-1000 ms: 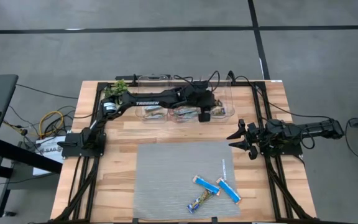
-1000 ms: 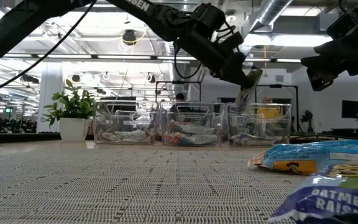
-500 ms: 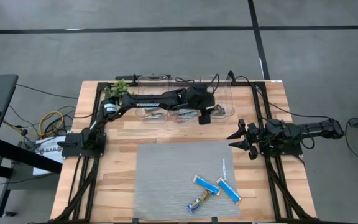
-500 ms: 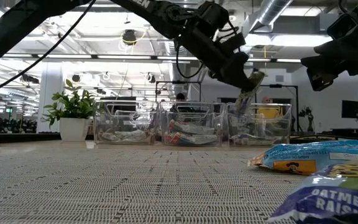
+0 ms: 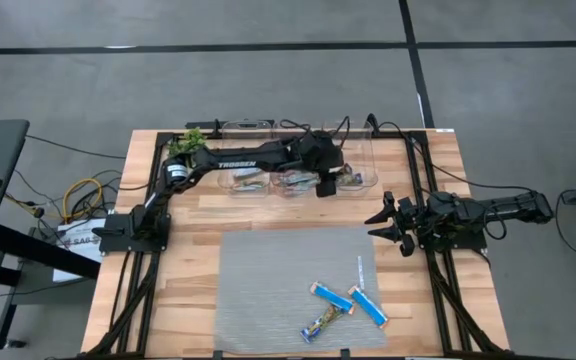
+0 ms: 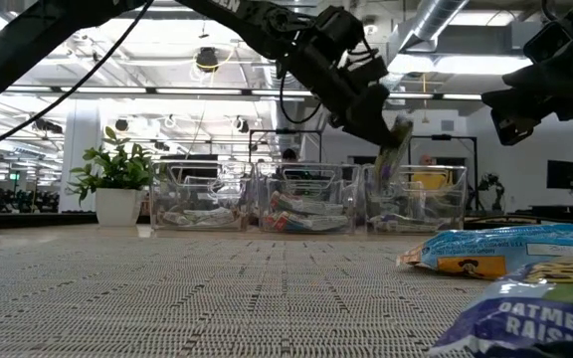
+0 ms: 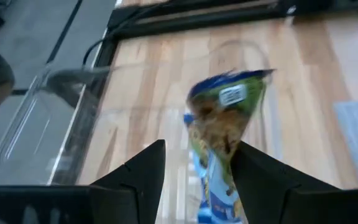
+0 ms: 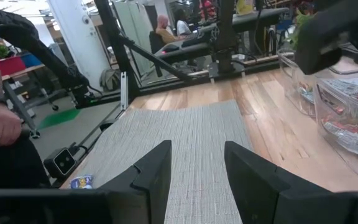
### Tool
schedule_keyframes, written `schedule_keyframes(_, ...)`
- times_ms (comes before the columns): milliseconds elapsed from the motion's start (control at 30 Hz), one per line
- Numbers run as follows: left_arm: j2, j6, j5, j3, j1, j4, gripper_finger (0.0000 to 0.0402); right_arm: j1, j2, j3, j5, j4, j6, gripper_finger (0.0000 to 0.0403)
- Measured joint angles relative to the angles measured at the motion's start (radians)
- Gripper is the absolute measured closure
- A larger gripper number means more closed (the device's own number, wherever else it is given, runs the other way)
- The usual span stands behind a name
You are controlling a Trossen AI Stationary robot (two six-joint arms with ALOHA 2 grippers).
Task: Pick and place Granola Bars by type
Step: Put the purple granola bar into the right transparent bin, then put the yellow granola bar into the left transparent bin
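Granola Bars are being sorted: one bar [image 7: 225,121] is seen dropping between the parted fingers of the left gripper [image 5: 325,184], which a moment ago was clamped on it, over the right-hand clear bin [image 5: 356,178] at upper centre. That placement is judged nearly complete. The right gripper [image 5: 388,224] hangs spread at centre right. Remaining bars [image 5: 346,303] lie on the grey mat [image 5: 268,280] covering the wooden table [image 5: 183,270]. Beyond, a workshop with a seated person [image 8: 166,26] is seen.
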Motion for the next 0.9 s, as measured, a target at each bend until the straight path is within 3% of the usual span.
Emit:
schedule_keyframes(100,0.002,-0.013,0.030,0.000,0.005,-0.004,0.0230,0.000,0.000,0.000,0.000,0.000,0.000,0.0261)
schedule_keyframes(233,0.002,-0.078,0.164,0.000,0.007,-0.003,0.0230,0.000,0.000,0.000,0.000,0.000,0.000,0.0261)
schedule_keyframes(467,0.000,-0.106,0.136,0.000,0.007,-0.033,0.0230,0.000,0.000,0.000,0.000,0.000,0.000,0.0259)
schedule_keyframes(600,-0.011,-0.147,0.200,0.003,-0.007,-0.033,0.0230,0.000,0.000,0.000,0.000,0.000,0.000,0.0262)
schedule_keyframes(900,-0.011,-0.166,0.385,0.156,-0.099,-0.187,0.0230,0.000,0.000,0.000,0.000,0.000,0.000,0.0259)
